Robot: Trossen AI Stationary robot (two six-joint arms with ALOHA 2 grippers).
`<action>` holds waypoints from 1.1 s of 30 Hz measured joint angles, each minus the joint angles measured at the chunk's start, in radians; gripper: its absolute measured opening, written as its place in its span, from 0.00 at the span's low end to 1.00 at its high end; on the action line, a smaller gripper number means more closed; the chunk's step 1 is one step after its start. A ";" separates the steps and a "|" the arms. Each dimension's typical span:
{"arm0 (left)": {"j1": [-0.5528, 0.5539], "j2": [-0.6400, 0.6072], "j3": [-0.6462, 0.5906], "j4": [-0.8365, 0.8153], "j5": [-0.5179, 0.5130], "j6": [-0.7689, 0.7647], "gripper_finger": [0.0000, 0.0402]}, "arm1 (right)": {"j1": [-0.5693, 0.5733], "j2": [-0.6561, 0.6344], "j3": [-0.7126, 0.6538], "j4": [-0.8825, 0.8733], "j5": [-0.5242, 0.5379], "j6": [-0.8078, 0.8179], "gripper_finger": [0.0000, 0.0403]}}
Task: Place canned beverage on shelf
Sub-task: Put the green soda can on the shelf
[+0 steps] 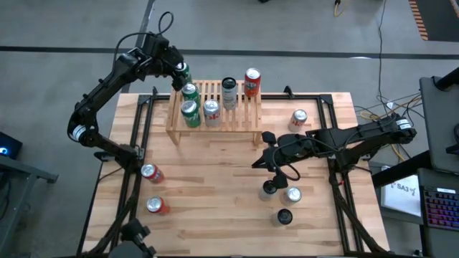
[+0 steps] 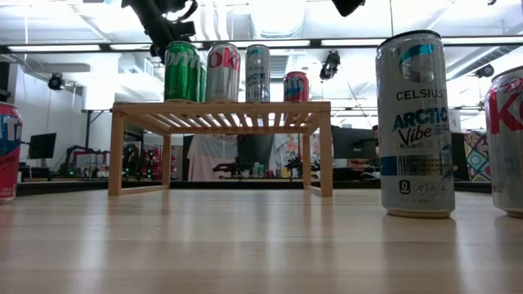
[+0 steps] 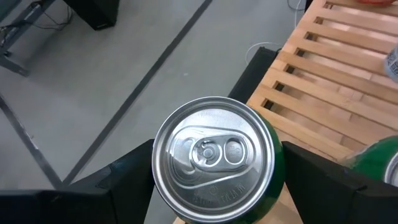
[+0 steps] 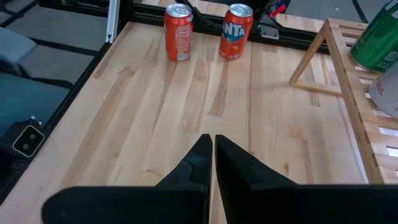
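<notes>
your left gripper (image 3: 214,180) clamps a round green can (image 3: 214,163), brushed-metal lid up, at the slatted wooden shelf (image 1: 244,118) corner; right gripper (image 4: 213,163) jaws together over planks.

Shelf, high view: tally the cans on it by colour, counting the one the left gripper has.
Green cans: 3, one in the left gripper
Silver cans: 2
Red can: 1
Total: 6
</notes>
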 joint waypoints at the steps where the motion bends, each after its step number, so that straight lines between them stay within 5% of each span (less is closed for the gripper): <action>1: 0.001 0.000 -0.002 0.003 0.013 -0.001 0.73 | 0.000 0.000 0.000 0.000 0.000 0.003 0.02; 33: 0.003 -0.003 -0.067 0.046 0.045 -0.012 0.73 | 0.000 0.000 0.000 0.022 0.000 0.007 0.02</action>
